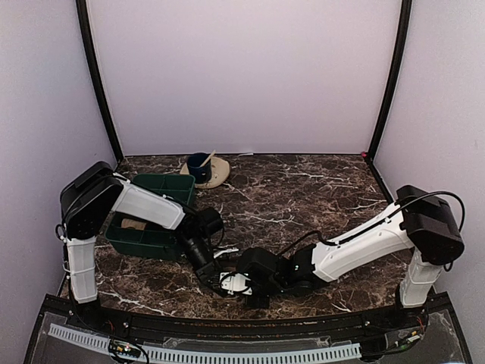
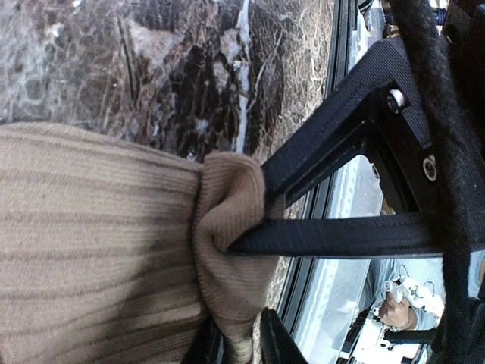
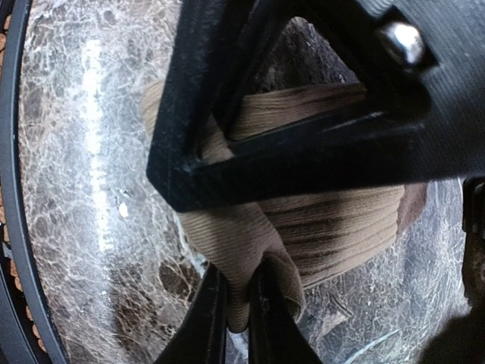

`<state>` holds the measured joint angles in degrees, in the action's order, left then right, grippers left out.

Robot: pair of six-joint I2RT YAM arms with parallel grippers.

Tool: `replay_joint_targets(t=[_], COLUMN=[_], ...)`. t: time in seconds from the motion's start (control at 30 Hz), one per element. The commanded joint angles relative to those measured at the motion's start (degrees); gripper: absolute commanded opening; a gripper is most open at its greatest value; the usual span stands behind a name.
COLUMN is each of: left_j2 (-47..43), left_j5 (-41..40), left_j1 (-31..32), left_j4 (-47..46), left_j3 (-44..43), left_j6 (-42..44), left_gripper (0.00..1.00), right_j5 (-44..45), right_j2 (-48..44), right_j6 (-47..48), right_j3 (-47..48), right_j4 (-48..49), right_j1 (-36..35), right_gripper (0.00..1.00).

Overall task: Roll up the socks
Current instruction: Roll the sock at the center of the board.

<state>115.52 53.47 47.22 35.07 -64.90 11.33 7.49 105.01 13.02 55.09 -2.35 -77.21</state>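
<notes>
The two claws meet low over the dark marbled table (image 1: 303,189), close to its near edge, with the tan ribbed socks (image 2: 91,250) bunched between them. The right claw (image 3: 236,318) is pressed together on a fold of the cloth. In its own wrist view the two black tips come up from the bottom edge with a narrow tongue of tan fabric squeezed between them. The rest of the bundle swells just beyond the tips, lying on the marble. A darker brownish patch (image 3: 413,205) shows at the far right end of that bundle. The left claw (image 2: 241,345) faces it from the opposite side, and one of its open-framed black fingers (image 3: 303,167) crosses over the top of the bundle, right in front of the right claw. From the left wrist, a puckered knot of cloth sits just ahead of the left claw's tips. The wide ribbed body of the socks spreads away to one side of the knot, and the right claw's black finger (image 2: 341,236) presses into it from the other. Cloth hangs between the left claw's own tips, but only their ends show at the bottom of that view, so I cannot tell whether they are clamped on it or standing slightly apart. Beyond the left claw, behind its arm, stands a green bin (image 1: 144,243). Well beyond both claws, at the back of the table, a blue cup (image 1: 199,163) sits on a beige saucer (image 1: 220,173).
</notes>
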Motion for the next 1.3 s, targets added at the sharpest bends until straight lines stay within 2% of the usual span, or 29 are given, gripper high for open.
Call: replay_joint_targets(t=[0.0,0.5,0.6,0.97,1.27], left_j2=[-2.38,-12.04,-14.33,-23.21,-25.50], left_j5=[-4.71,-10.57,-14.14,-21.40,-23.49], left_j1=[-0.88,-4.34,-4.83,-5.03,-4.95], left_j4=[-0.66,-7.70,-9.68,-19.54,-21.88], left_j3=[-0.43,2.83,4.21,10.80,12.73], left_j6=[-1.35,-7.02,-8.51,-13.07,-14.07], left_gripper=[0.21,0.27,0.27,0.29,0.30], right_j5=[-2.32,-5.97,-7.68,-15.94,-24.67], right_j2=[2.75,1.26,1.58,0.98,1.57], right_j6=[-1.28,-3.92,-5.16,-8.47,-9.63], right_j3=[-0.51,0.22,0.89,2.37,2.86], right_j4=[-6.06,-9.86,-10.38,-13.40,-15.73], right_j1=[0.67,0.87,1.14,4.33,8.87], right_gripper=[0.05,0.03,0.03,0.03,0.03])
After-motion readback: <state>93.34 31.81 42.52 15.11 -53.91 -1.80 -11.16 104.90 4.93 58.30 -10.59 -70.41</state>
